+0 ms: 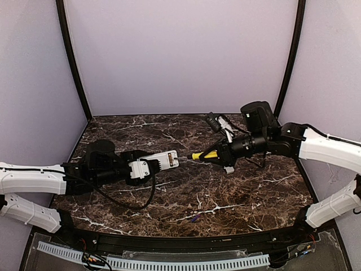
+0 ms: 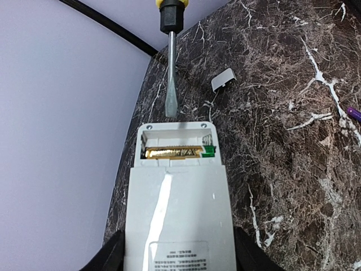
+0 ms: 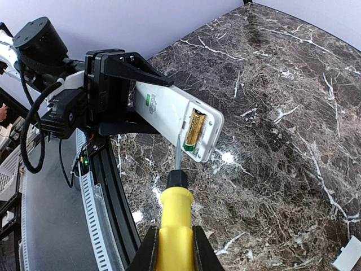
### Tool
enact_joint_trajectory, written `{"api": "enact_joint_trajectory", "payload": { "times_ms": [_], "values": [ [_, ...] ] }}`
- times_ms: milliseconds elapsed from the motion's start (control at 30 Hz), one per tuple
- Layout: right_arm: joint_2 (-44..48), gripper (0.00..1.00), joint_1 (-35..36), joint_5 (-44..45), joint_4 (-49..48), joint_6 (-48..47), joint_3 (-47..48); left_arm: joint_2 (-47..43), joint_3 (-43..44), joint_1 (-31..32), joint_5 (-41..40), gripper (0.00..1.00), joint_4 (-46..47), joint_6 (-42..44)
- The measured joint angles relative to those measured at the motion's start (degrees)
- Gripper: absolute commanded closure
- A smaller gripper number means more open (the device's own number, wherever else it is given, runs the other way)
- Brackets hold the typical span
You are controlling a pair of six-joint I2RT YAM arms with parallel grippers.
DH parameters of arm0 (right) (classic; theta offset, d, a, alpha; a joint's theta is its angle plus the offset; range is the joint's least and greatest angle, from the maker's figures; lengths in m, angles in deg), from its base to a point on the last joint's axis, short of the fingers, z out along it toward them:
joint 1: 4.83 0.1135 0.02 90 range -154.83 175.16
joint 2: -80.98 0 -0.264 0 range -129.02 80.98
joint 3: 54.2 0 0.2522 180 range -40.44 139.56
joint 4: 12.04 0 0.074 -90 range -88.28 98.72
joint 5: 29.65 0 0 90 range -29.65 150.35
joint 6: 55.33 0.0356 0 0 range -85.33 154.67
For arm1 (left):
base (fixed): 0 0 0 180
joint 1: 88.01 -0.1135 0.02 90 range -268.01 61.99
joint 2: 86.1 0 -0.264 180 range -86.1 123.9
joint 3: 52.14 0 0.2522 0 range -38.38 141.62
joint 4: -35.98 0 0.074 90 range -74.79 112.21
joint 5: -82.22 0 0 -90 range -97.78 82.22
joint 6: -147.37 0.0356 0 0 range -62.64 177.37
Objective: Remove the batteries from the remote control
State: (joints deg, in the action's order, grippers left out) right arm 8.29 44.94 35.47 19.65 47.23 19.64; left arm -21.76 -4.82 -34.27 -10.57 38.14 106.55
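The left gripper (image 1: 149, 165) is clamped on the sides of the remote control (image 2: 177, 214), holding it back-side up over the left half of the marble table (image 1: 254, 197), with the open end pointing toward the middle. The battery compartment is uncovered. One gold battery (image 2: 172, 152) with a green end lies in the slot farther from the remote's end, and the slot beside it is bare. The right gripper (image 3: 176, 251) is closed on the yellow handle of a screwdriver (image 3: 176, 214). Its blade reaches to the open end of the remote; contact cannot be made out. A second battery (image 1: 196, 217), purplish, lies loose near the middle of the table's near edge. A small white cover (image 1: 229, 169) rests on the table right of centre, just below the right gripper.
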Motion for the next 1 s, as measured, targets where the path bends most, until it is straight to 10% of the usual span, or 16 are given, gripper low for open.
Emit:
{"api": "enact_joint_trajectory", "payload": {
  "times_ms": [1000],
  "values": [
    [-5.6,1.0,-1.2,-2.4,-1.7,3.3,0.0,-0.8,-0.2,-0.3,0.2,1.0,-0.2,0.0]
  ]
}}
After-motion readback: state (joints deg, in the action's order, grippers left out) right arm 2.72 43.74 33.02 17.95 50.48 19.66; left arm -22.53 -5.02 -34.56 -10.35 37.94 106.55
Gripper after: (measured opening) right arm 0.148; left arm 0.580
